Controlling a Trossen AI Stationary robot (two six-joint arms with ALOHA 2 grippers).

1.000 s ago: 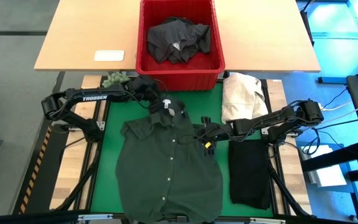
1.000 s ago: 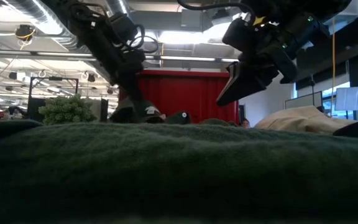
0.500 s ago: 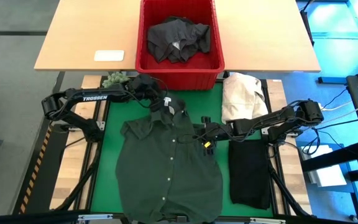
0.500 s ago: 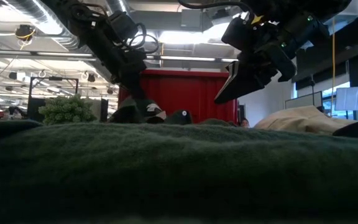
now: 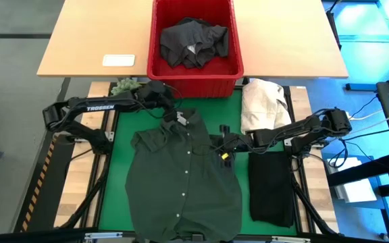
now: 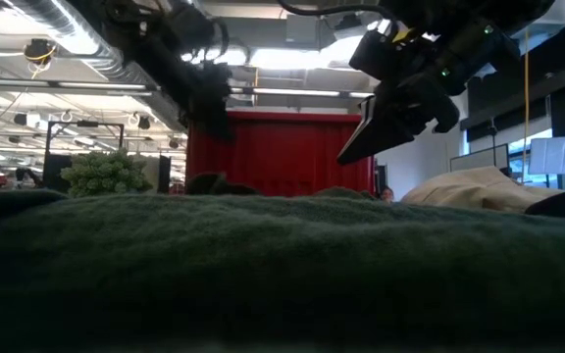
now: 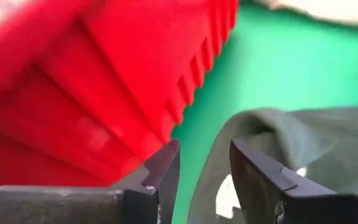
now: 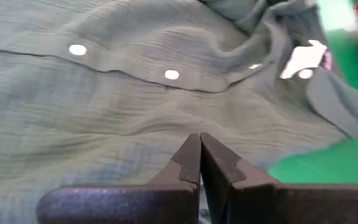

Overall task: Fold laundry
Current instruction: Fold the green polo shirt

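The left gripper [image 5: 169, 110] hovers open above the dark green shirt [image 5: 181, 182] collar, while the right gripper [image 5: 216, 146] hangs closed and empty over its right edge.

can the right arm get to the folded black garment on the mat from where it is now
Probably yes. The folded black garment lies bare on the green mat just beside the right hand, which hangs shut above the dark green shirt. Nothing lies on the garment or between them.
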